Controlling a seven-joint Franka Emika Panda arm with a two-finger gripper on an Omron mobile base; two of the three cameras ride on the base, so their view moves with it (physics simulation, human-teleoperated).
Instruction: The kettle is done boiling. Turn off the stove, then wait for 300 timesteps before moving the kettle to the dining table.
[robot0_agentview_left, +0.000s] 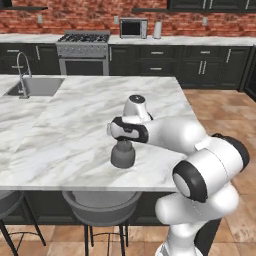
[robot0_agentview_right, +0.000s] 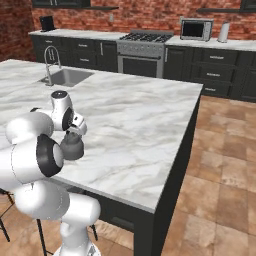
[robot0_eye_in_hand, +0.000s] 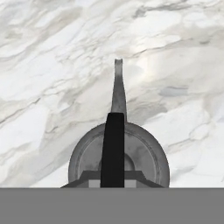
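Grey microwave (robot0_agentview_left: 133, 28) on the back counter (robot0_agentview_left: 210, 39), sink (robot0_agentview_left: 37, 86) with curved faucet (robot0_agentview_left: 21, 70), round stool (robot0_agentview_left: 102, 207) below.

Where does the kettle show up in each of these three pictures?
Left base view: the kettle sits on the dining table, lower middle, under the hand.
Right base view: the kettle is at left, near the table's front edge, beside the arm.
Hand view: the kettle is bottom centre, seen from above, dark handle up the middle.
Shared landmark: the white veined marble top under it.
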